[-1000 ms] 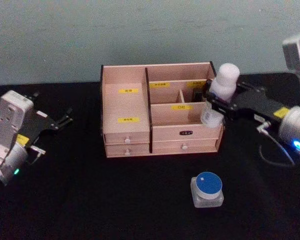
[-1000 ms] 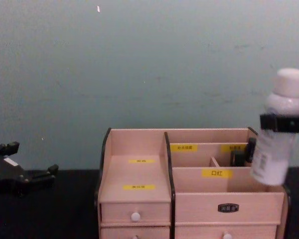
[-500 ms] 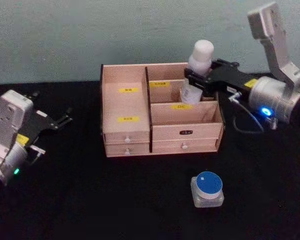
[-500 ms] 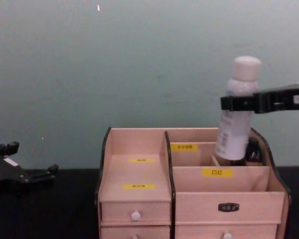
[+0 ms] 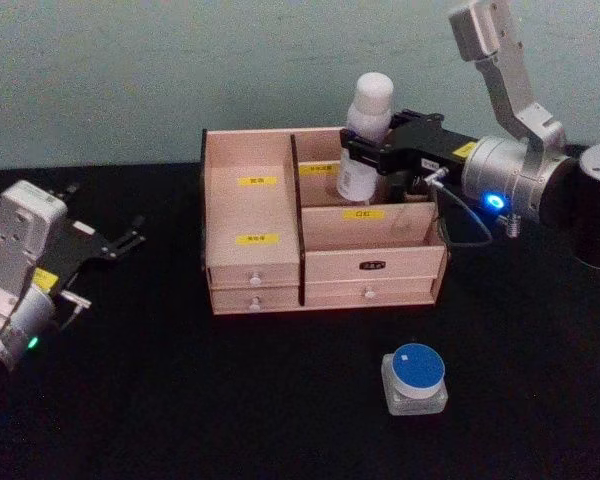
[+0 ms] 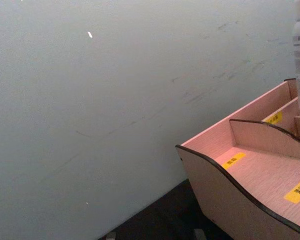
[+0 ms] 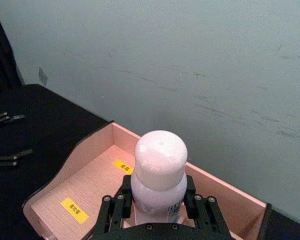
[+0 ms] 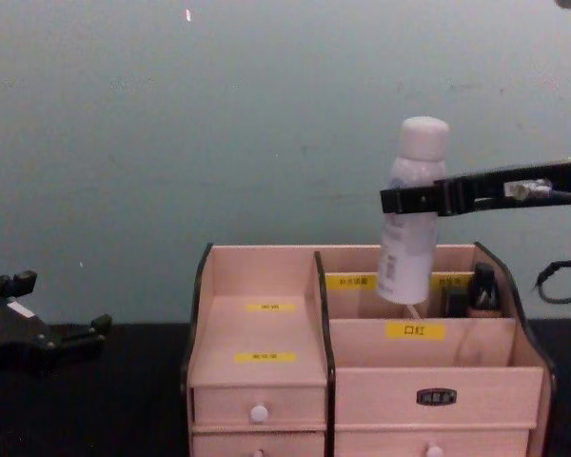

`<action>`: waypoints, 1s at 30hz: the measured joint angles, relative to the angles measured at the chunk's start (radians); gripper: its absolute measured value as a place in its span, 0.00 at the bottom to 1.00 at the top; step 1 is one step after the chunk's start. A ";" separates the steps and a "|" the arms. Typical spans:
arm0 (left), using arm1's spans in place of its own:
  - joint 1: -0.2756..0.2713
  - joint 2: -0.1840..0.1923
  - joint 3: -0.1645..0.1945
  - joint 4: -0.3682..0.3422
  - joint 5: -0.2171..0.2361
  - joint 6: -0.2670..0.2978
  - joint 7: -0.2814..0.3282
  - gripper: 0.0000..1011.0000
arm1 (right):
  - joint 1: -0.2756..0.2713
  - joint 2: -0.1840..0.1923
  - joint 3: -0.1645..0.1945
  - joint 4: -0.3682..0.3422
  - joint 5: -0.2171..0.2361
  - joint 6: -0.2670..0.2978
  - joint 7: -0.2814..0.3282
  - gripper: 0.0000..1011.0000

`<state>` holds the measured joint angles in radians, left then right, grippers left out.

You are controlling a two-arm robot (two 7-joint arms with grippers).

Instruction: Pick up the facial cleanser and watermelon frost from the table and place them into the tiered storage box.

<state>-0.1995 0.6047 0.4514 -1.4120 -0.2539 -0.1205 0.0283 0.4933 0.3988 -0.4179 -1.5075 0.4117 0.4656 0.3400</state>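
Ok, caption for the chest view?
Right pincer holds white bottle over tiered storage box's rear compartments; left pincer idle at left.

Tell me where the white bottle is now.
In the chest view the white bottle hangs right of centre, clamped in the jaws of the right gripper, its base over the rear compartment of the tiered storage box, beside the middle divider.

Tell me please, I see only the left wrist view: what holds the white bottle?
Observer: The right gripper, shut on the white bottle under its cap, upright.
Operator: Is it inside already?
Observer: Partly: its lower end is below the top rim of the tiered storage box, in the rear row.
Operator: And the second item?
Observer: A blue-lidded jar stands on the table before the box, away from the parked left gripper.
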 joint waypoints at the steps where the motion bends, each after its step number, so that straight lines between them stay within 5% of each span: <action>1: 0.000 0.000 0.000 0.000 0.000 0.000 0.000 0.99 | 0.007 -0.005 -0.004 0.009 -0.001 0.000 0.002 0.60; 30: 0.000 0.000 0.000 0.000 0.000 0.000 0.000 0.99 | 0.068 -0.062 -0.035 0.133 -0.032 -0.021 0.013 0.60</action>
<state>-0.1995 0.6047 0.4514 -1.4120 -0.2539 -0.1205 0.0283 0.5609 0.3372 -0.4532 -1.3741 0.3798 0.4448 0.3534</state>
